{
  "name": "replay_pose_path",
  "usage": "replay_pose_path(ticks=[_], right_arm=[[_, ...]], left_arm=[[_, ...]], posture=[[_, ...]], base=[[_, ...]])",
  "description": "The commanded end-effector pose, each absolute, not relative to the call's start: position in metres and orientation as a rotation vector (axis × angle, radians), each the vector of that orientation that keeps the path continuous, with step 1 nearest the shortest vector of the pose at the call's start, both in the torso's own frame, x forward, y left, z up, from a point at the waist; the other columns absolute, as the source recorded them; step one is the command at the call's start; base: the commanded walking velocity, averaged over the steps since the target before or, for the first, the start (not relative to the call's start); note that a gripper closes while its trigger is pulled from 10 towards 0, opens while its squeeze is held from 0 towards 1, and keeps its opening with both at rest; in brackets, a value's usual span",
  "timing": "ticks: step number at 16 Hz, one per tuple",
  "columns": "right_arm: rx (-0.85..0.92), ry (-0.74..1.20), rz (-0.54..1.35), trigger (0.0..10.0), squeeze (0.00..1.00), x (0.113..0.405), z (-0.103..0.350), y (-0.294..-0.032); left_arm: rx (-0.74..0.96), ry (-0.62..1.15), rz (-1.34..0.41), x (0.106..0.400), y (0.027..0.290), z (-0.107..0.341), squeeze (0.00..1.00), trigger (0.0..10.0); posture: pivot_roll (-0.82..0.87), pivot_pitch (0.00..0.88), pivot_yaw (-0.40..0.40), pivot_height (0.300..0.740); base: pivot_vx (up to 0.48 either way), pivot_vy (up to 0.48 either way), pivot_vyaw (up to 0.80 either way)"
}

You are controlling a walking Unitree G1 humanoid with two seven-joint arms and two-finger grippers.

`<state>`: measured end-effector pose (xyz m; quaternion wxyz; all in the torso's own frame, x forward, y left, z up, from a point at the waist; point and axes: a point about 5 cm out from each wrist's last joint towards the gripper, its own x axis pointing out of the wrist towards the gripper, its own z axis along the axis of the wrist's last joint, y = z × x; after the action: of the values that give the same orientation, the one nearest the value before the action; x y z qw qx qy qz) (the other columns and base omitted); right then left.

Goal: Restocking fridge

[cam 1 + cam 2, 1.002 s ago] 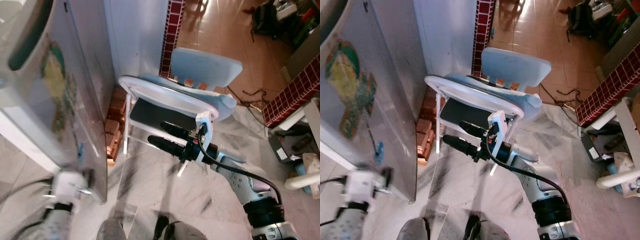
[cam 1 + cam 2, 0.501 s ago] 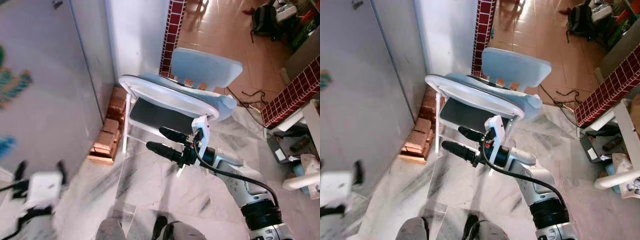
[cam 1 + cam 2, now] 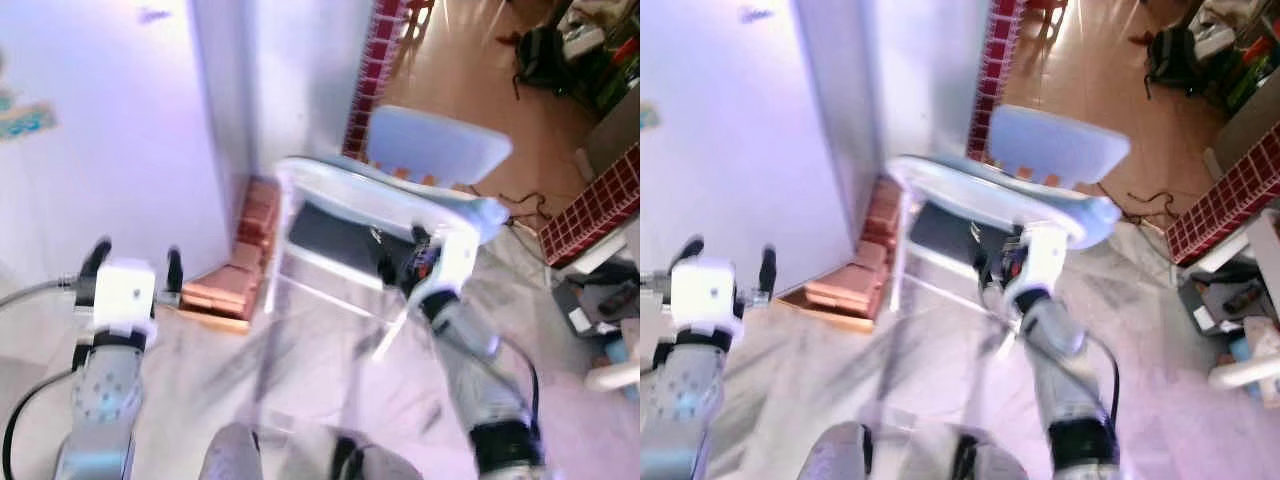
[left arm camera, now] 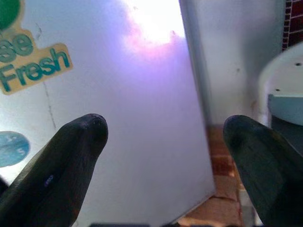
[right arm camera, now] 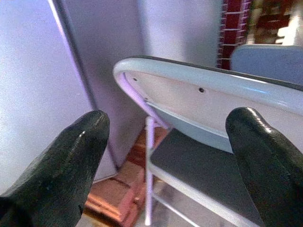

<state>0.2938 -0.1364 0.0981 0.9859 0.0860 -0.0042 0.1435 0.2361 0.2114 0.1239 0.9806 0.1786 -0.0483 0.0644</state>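
Pale grey fridge door (image 4: 142, 118) straight ahead of the spread-wide left gripper (image 3: 133, 268), not touching.
Right gripper (image 5: 165, 156) likewise wide, empty, facing pale blue folding chair (image 3: 1040, 180); bricks (image 3: 225, 290) beside.

marble floor (image 3: 300, 360) | pale-blue chair (image 3: 400, 190) | brick pillar (image 3: 370, 70) | bricks (image 3: 225, 290)

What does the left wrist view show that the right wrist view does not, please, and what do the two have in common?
Left wrist view: a "Fresh" sticker and a round blue sticker on the fridge door, seen between the open left gripper.

Right wrist view: the chair's curved rim, its white leg and dark lower shelf, seen between the open right gripper.

Both: pale fridge surface, the bricks at its base, and part of the chair.
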Motion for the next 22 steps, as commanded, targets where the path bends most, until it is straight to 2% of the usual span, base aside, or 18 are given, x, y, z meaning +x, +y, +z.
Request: replay_pose_path(ticks=[1,3,6,8,9,11,16,22], right_arm=[[0.137,-0.061,0.229,10.0,0.00,0.292,0.107,-0.147],[0.088,-0.041,0.102,10.0,0.00,0.284,0.100,-0.160],[0.001,0.011,-0.047,10.0,0.00,0.279,0.089,-0.176],[0.015,-0.004,-0.020,10.0,0.00,0.277,0.089,-0.178],[0.104,-0.004,-0.011,10.0,0.00,0.276,0.091,-0.177],[0.099,-0.014,-0.036,10.0,0.00,0.277,0.093,-0.177],[0.110,0.059,-0.097,10.0,0.00,0.267,0.080,-0.182],[0.131,0.055,-0.047,10.0,0.00,0.258,0.080,-0.177]], left_arm=[[0.340,-0.070,0.101,0.237,0.206,0.117,0.00,10.0],[0.289,-0.021,0.053,0.237,0.195,0.107,0.00,10.0],[0.223,0.004,0.038,0.238,0.196,0.096,0.00,10.0],[0.205,-0.016,0.049,0.249,0.200,0.101,0.00,10.0],[0.202,-0.025,0.044,0.254,0.201,0.104,0.00,10.0],[0.193,-0.026,0.016,0.257,0.196,0.104,0.00,10.0],[0.182,0.021,0.001,0.247,0.193,0.092,0.00,10.0],[0.186,0.039,0.019,0.245,0.199,0.088,0.00,10.0]], posture=[[0.15,0.166,-0.095,0.740],[0.14,0.156,-0.085,0.740],[0.14,0.119,-0.081,0.740],[0.13,0.109,-0.070,0.740],[0.13,0.111,-0.063,0.740],[0.11,0.119,-0.058,0.740],[0.11,0.138,-0.064,0.740],[0.11,0.134,-0.077,0.740]], base=[[0.000,0.450,0.00],[0.000,0.437,0.00],[0.000,0.435,0.00],[0.000,0.435,0.00],[0.000,0.439,0.00],[0.000,0.437,0.00],[0.000,0.438,0.00],[0.000,0.438,-0.11]])
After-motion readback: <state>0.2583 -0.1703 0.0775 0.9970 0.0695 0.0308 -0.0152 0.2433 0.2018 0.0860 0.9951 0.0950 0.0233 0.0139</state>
